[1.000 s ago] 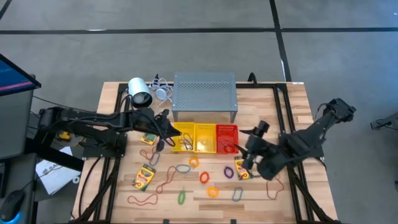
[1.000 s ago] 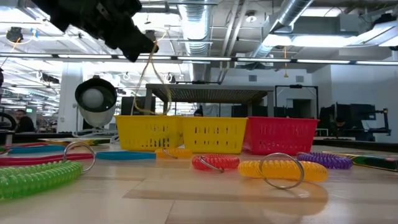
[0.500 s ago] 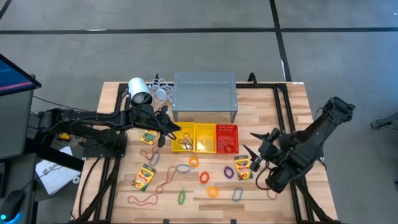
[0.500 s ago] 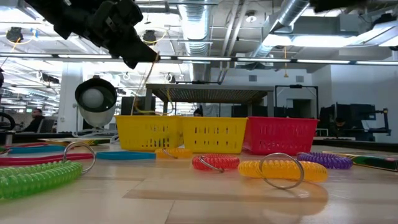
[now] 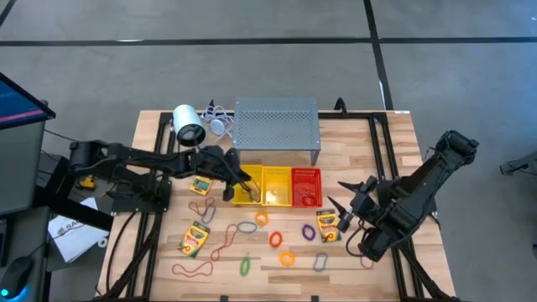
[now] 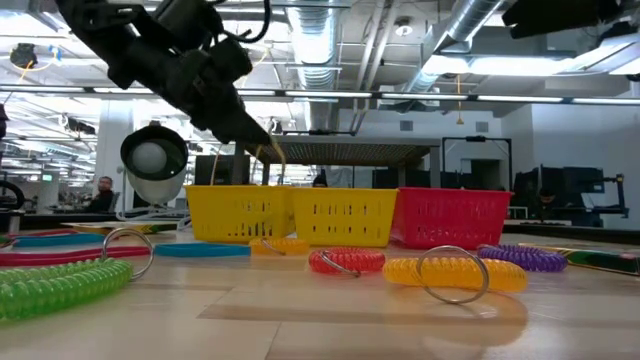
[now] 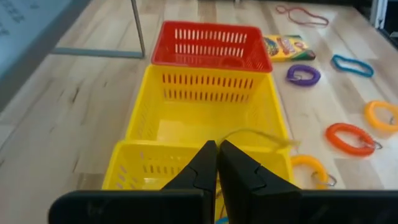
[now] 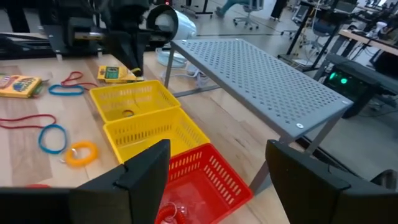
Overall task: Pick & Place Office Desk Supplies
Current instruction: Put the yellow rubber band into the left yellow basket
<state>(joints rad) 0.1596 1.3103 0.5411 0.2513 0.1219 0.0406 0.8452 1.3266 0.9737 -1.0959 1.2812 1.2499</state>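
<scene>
My left gripper (image 5: 238, 179) is shut on a thin rubber band (image 6: 274, 157) over the leftmost yellow basket (image 5: 246, 187); it also shows in the left wrist view (image 7: 216, 157). My right gripper (image 5: 349, 204) is open and empty, above and beside a crayon box (image 5: 327, 225), with its fingers wide apart in the right wrist view (image 8: 217, 171). Other crayon boxes (image 5: 195, 239) (image 5: 200, 185), rubber bands (image 5: 191, 269) and coloured rings (image 5: 287, 258) lie flat on the table. My left gripper pinches the rubber band (image 7: 260, 135) between its two shut fingertips. The fingers slant down from the table's left side. The band hangs slack below them, its lower part reaching down behind the wall of the leftmost yellow basket (image 6: 240, 212).
A second yellow basket (image 5: 275, 186) and a red basket (image 5: 305, 186) stand in a row right of the first. The grey perforated stand (image 5: 277, 127) is behind them and the white lamp (image 5: 188, 124) at the far left. Rings and bands lie scattered toward the near edge.
My left gripper has gone toward the table's right edge and down over the leftmost yellow basket, still shut on the rubber band, whose lower end has sunk toward the basket. My right gripper has drawn back from the red basket toward the right edge, then kept still.
</scene>
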